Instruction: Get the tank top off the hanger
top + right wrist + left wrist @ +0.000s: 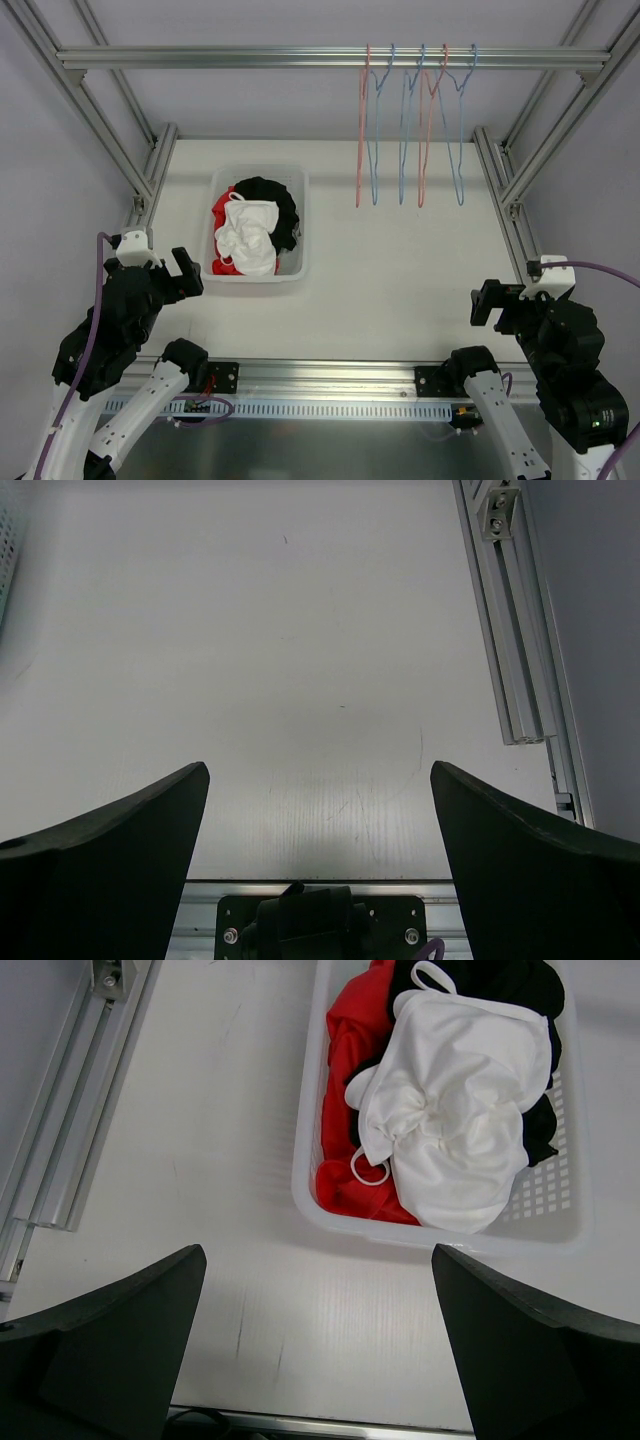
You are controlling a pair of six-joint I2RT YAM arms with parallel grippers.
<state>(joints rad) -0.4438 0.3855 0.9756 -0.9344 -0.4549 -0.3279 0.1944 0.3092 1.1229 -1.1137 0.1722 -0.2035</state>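
Several bare wire hangers [412, 120], pink and blue, hang from the top rail at the back right; none carries a garment. A white basket [296, 268] at the left of the table holds white [247, 235], black and red tank tops; it also shows in the left wrist view [440, 1238], with the white top [455, 1120] uppermost. My left gripper [185, 272] is open and empty, just left of the basket near the front edge. My right gripper [487, 302] is open and empty, above bare table at the front right.
An aluminium frame surrounds the table, with rails along both sides [500, 180] and the hanging rail [300, 57] across the back. The arm base mounts [320, 925] sit on the front rail.
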